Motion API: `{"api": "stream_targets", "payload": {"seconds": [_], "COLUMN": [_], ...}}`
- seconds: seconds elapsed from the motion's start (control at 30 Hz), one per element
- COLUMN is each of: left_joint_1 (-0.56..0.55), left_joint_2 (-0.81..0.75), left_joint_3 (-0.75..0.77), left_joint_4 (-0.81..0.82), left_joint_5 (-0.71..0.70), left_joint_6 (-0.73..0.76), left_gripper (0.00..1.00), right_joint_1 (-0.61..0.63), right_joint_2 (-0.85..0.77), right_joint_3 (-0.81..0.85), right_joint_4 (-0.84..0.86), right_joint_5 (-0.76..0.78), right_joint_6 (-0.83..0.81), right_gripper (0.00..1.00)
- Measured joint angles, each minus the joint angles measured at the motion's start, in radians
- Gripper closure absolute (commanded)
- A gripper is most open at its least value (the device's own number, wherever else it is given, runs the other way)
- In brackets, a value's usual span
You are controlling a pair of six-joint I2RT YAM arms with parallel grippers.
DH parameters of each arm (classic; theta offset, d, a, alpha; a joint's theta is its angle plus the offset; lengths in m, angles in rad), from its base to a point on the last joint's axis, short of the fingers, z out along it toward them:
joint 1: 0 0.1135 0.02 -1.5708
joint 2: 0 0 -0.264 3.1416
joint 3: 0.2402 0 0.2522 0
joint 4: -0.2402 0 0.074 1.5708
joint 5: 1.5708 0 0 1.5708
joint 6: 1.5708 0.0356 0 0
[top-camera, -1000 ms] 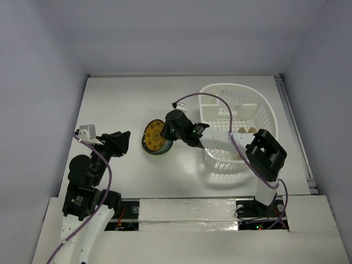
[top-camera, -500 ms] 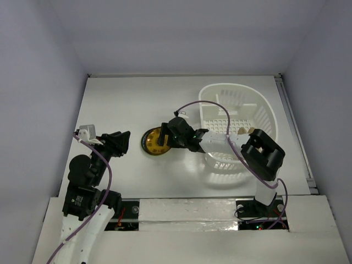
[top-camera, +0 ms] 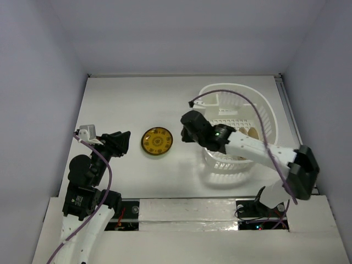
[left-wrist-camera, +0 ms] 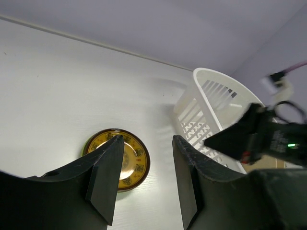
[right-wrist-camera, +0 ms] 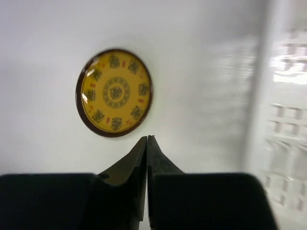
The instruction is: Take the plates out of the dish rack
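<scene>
A golden-tan plate with a dark rim lies flat on the table, left of the dish rack. It also shows in the left wrist view as the plate and in the right wrist view as the plate. My right gripper hovers between that plate and the rack; its fingers are shut with nothing in them. My left gripper stays at the left, open and empty. A tan plate edge shows inside the rack.
The white rack fills the right side of the table, and its slatted wall is close on the right of my right gripper. The right arm's purple cable arcs over the rack. Walls enclose the table on three sides.
My right gripper opened and let go of the golden-tan plate, which now lies flat. The arm drew back to the right toward the rack, and its jaws closed again. The left arm is still.
</scene>
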Motion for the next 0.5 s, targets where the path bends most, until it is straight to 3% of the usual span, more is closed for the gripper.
{"api": "stream_targets", "payload": {"seconds": [0.17,0.3,0.37,0.43,0.5], "left_joint_1": [0.002,0.000,-0.005,-0.007,-0.008], "left_joint_2": [-0.006,-0.016,-0.020,-0.021,-0.021], "left_joint_3": [0.000,0.000,0.000,0.000,0.000], "left_joint_4": [0.001,0.004,0.006,0.008,0.008], "left_joint_5": [0.013,0.025,0.029,0.035,0.042], "left_joint_6": [0.000,-0.001,0.000,0.000,0.000], "left_gripper": [0.64,0.68,0.68,0.68,0.68], "right_joint_1": [-0.033,-0.161,-0.243,-0.296,-0.335], "right_joint_2": [-0.251,-0.368,-0.388,-0.387,-0.376], "right_joint_3": [0.021,0.025,0.026,0.025,0.025], "right_joint_4": [-0.219,-0.416,-0.525,-0.609,-0.678], "right_joint_5": [0.177,0.263,0.296,0.313,0.314], "right_joint_6": [0.022,0.060,0.080,0.081,0.070], "right_gripper": [1.00,0.95,0.66,0.45,0.44]}}
